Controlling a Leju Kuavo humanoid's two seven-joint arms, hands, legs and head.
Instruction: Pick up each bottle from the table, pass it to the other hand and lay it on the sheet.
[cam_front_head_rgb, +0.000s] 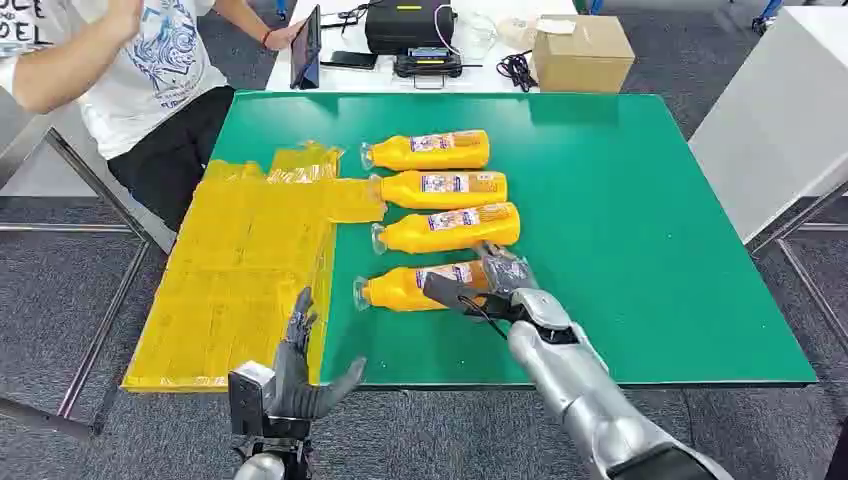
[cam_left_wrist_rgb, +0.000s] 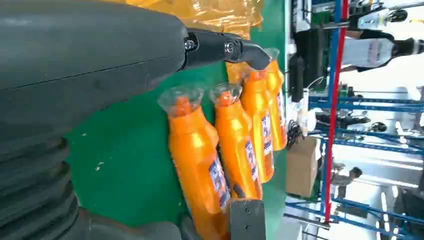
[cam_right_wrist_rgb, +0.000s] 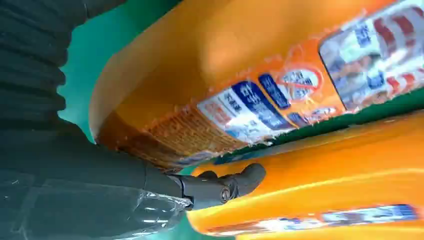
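Note:
Several orange bottles lie side by side on the green table (cam_front_head_rgb: 650, 250), caps pointing towards the yellow sheet (cam_front_head_rgb: 240, 270) at the left. My right hand (cam_front_head_rgb: 490, 282) is open around the base end of the nearest bottle (cam_front_head_rgb: 400, 287), which rests on the table; the thumb is on its near side and the fingers reach between it and the bottle behind (cam_front_head_rgb: 450, 228). In the right wrist view a finger (cam_right_wrist_rgb: 225, 185) sits between two bottle bodies (cam_right_wrist_rgb: 225, 60) (cam_right_wrist_rgb: 340, 165). My left hand (cam_front_head_rgb: 297, 375) hovers open at the table's front edge, beside the sheet, holding nothing. The left wrist view looks past my thumb (cam_left_wrist_rgb: 225, 47) at the bottle row (cam_left_wrist_rgb: 197, 160).
A person (cam_front_head_rgb: 130, 70) sits at the back left, close to the sheet's far corner. Behind the green table stand a cardboard box (cam_front_head_rgb: 580, 50), a black device (cam_front_head_rgb: 405, 25) and a tablet (cam_front_head_rgb: 305, 45). A white table (cam_front_head_rgb: 780, 120) stands to the right.

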